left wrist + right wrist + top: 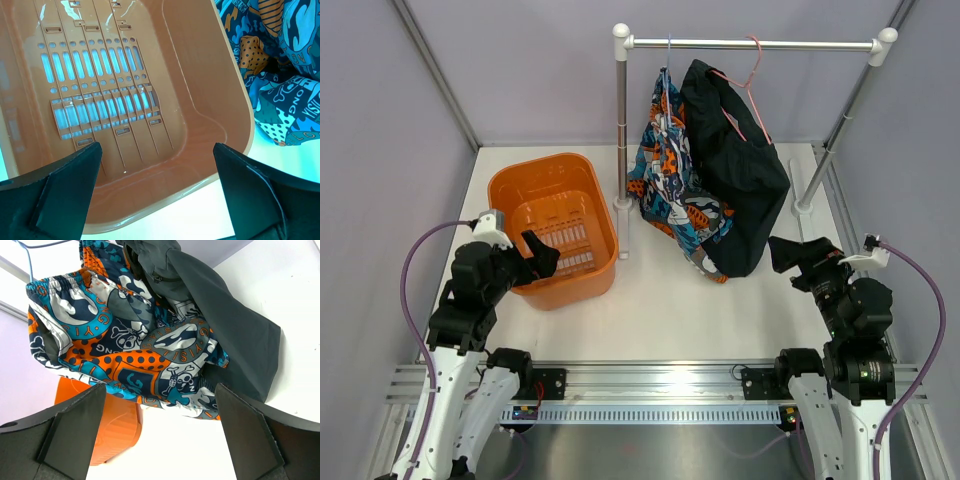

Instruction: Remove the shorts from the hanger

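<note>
**Two open hands, shorts hanging between them**

The patterned shorts point(672, 185) hang from a thin wire hanger point(668, 55) on the rail point(750, 44) at the far side of the table point(700, 310), and their lower folds reach the tabletop. Just beside them a dark garment point(740, 165) hangs on a pink hanger point(757, 95). The left hand point(541, 253) sits over the near rim of the orange basket point(520, 190), apart from the shorts. The right hand point(788, 250) is close to the dark garment's lower edge; whether it touches cannot be told.

Only the top view shows the rail and both hanger hooks. The right wrist view shows the shorts' elastic waistband and skull print close up. The left wrist view shows the basket's slotted floor, with a corner of the shorts beyond its rim.

Both hands have their fingers spread wide and hold nothing.
</note>
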`<action>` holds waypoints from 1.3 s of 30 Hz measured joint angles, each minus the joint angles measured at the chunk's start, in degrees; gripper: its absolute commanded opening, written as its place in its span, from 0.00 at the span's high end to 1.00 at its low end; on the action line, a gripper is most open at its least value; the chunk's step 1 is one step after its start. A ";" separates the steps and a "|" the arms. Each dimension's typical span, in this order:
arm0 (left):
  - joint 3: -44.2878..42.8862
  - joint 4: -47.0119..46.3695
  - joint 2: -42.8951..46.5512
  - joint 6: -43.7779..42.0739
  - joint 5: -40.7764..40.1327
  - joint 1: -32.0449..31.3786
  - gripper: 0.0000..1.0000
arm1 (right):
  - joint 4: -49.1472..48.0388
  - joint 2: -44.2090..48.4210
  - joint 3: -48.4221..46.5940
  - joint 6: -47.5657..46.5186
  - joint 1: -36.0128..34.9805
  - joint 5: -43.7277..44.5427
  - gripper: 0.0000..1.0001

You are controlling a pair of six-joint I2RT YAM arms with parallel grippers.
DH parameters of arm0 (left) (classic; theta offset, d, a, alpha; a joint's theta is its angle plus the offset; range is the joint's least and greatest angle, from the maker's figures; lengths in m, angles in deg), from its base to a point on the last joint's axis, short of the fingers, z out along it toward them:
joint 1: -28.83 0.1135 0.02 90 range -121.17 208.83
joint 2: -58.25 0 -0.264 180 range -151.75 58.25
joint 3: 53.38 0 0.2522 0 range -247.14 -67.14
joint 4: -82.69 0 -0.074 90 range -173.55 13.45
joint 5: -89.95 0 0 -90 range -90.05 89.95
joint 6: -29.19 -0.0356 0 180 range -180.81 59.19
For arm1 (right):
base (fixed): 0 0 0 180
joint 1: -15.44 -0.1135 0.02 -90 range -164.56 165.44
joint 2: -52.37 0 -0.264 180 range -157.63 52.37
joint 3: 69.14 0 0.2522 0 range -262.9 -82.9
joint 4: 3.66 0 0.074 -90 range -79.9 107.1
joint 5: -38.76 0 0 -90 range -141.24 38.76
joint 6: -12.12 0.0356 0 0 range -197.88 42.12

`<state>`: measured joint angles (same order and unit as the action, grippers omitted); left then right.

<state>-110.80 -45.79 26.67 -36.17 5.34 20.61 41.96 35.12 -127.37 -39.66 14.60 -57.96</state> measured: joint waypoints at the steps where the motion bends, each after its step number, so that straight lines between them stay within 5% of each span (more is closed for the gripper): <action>1: 0.00 0.00 0.00 0.00 0.00 0.00 0.01 | 0.17 0.00 -0.02 -0.24 0.00 0.00 0.01; 14: 0.07 -0.02 0.00 0.00 0.17 0.00 0.01 | 2.27 -7.37 -12.00 -7.08 0.00 1.27 0.01; 22: 0.20 -0.04 0.02 -0.02 0.42 -0.13 0.01 | -7.37 -33.53 -34.62 -13.51 0.07 -0.94 0.06; 31: 0.20 -0.07 0.00 -0.02 0.66 -0.66 0.01 | -14.67 -54.31 -41.90 -17.59 0.07 -5.14 0.13; 39: 0.20 -0.04 0.11 -0.02 0.68 -1.73 0.01 | -23.82 -62.99 -48.61 -19.58 0.04 -7.15 0.16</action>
<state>-110.60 -45.83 26.78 -36.19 6.02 18.88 18.13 -27.87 -175.98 -59.25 14.64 -65.11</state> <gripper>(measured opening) 0.988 0.860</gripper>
